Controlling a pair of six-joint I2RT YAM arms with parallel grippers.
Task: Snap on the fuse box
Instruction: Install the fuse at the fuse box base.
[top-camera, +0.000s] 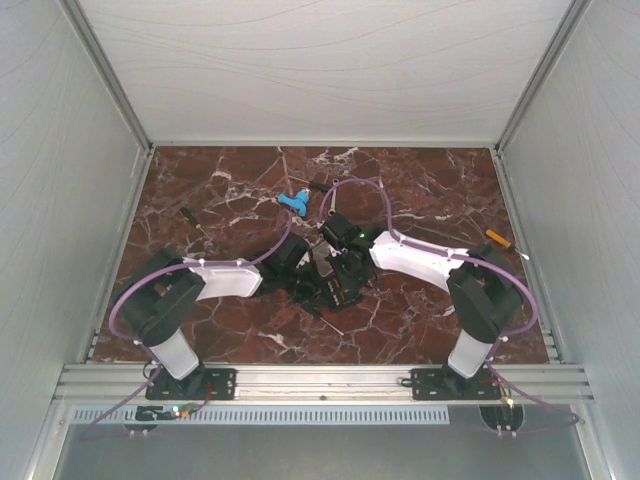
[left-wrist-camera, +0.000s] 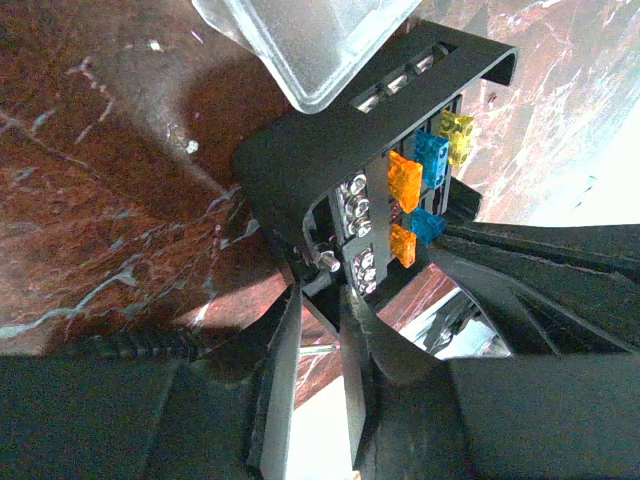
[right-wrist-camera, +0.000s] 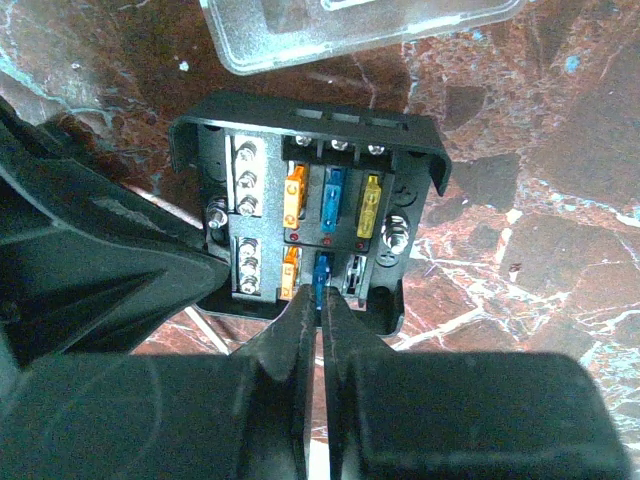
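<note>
Black fuse box; orange, blue, yellow fuses; clear lid; maroon white-veined table

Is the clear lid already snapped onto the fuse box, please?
No, the right wrist view shows the clear lid lying beyond the fuse box, whose coloured fuses sit uncovered.
</note>
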